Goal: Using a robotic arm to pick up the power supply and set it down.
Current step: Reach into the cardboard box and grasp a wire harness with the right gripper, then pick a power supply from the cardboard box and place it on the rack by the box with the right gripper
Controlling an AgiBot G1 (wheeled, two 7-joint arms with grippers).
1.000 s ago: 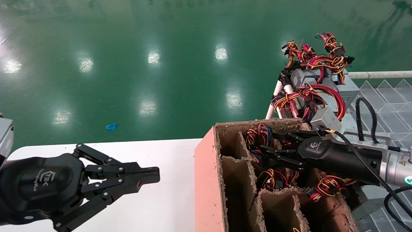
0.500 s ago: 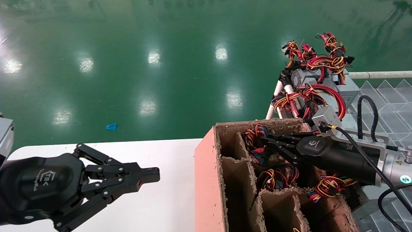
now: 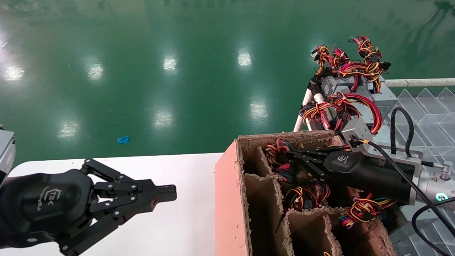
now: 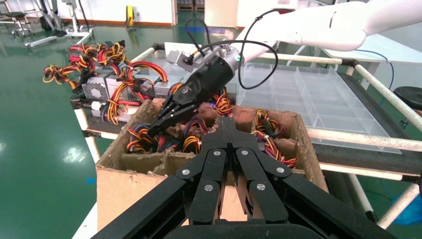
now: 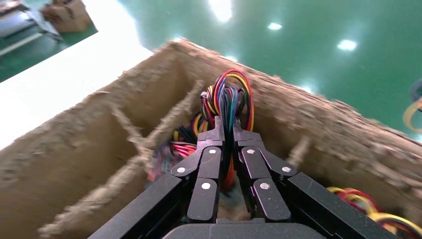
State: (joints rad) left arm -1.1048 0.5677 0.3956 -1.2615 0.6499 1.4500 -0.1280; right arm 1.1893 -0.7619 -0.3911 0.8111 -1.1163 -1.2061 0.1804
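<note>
- The power supply's wire bundle [image 5: 226, 102] is sitting in a far compartment of the cardboard box [image 3: 231, 185], which is standing at the edge of the white table [image 3: 185, 220]. Its metal body is hidden down in the cell, so I cannot tell how it is lying.
- The right gripper [image 3: 296, 160] is reaching into this compartment, and its fingers [image 5: 215, 135] are closing on the wire bundle, with the red, yellow and black strands passing between the tips.
- In my judgement the body is heavy and stiff, while the wires are soft and are sliding easily. A hold on the wires alone is letting the load swing and maybe slip; the rigid case looks like the safer place to grip.
- The left gripper [image 3: 161, 195] is hovering over the table well apart from the box, with its fingers pressed together and holding nothing.
</note>
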